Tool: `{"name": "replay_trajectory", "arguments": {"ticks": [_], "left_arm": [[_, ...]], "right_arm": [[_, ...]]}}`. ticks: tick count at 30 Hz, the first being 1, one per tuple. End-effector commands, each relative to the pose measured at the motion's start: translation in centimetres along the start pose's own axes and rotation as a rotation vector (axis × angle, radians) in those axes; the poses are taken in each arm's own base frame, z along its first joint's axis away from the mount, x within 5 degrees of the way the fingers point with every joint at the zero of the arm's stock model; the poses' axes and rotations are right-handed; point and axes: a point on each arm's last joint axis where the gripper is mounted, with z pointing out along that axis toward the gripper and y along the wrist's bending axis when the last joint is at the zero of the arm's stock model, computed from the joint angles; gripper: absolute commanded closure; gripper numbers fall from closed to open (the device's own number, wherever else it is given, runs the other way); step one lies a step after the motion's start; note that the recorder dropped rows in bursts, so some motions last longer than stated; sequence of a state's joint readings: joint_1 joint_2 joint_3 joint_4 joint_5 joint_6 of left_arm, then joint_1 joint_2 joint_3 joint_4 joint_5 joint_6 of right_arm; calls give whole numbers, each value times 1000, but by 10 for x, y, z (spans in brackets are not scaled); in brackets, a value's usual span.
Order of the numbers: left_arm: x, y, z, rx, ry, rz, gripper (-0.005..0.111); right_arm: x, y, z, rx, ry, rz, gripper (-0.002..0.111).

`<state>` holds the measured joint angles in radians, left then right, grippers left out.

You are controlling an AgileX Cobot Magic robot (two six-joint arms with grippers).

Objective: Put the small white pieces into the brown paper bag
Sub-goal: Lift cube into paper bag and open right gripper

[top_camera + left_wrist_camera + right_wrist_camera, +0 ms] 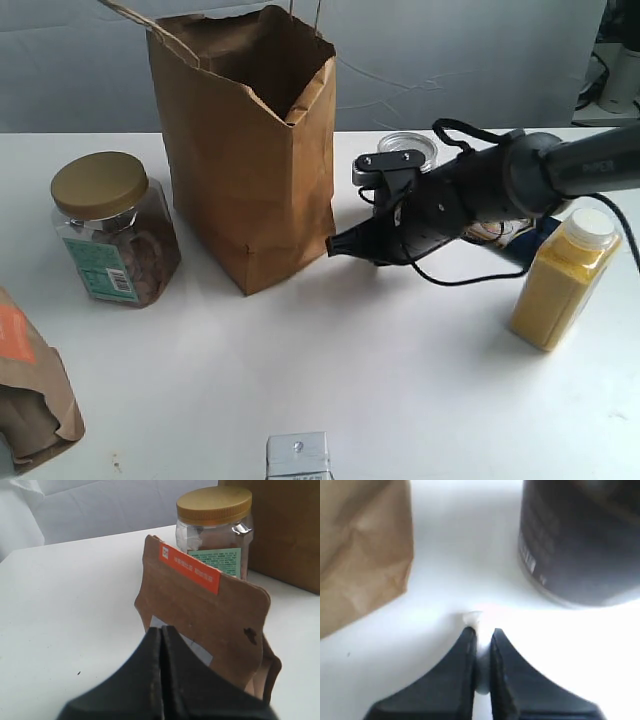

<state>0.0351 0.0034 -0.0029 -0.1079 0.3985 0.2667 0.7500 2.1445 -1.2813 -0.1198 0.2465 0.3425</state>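
Pinching a small white piece [472, 616] narrowly, right end effector [482, 630] hung low beside brown paper bag [245, 150] toward far edge of counter [400, 380] | left end effector [162, 630] pressed together, empty, near-left corner.

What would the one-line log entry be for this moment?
right gripper: shut on white piece, low beside paper bag | left gripper: shut, empty, by small pouch | piece not yet bagged

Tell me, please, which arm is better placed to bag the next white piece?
Right: the right gripper has a white piece at its tip, beside the paper bag. The left gripper sits shut by the small labelled bag.
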Motion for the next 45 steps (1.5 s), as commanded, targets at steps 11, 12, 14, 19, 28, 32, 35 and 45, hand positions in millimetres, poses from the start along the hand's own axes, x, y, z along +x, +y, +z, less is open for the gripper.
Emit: {"name": "replay_trajectory", "arguments": {"ticks": [11, 12, 14, 19, 28, 32, 35, 45], "left_arm": [[0, 0, 0, 5, -8, -9, 107], [0, 0, 0, 5, -8, -9, 107], [0, 0, 0, 5, -8, -9, 107], [0, 0, 0, 5, -8, -9, 107], [0, 0, 0, 5, -8, -9, 107], [0, 0, 0, 5, -8, -9, 107], [0, 0, 0, 5, -8, -9, 107], [0, 0, 0, 5, -8, -9, 107]], "right_arm": [[70, 73, -203, -330, -330, -181, 105], [69, 78, -216, -367, -381, -189, 105], [62, 82, -244, -451, -527, -173, 106], [35, 78, -284, -547, -772, -69, 108], [-47, 90, -288, -486, -837, -38, 108], [-78, 99, -266, -446, -800, -35, 108], [-101, 107, -237, -410, -737, -34, 108], [-125, 105, -179, -287, -506, -22, 84]]}}
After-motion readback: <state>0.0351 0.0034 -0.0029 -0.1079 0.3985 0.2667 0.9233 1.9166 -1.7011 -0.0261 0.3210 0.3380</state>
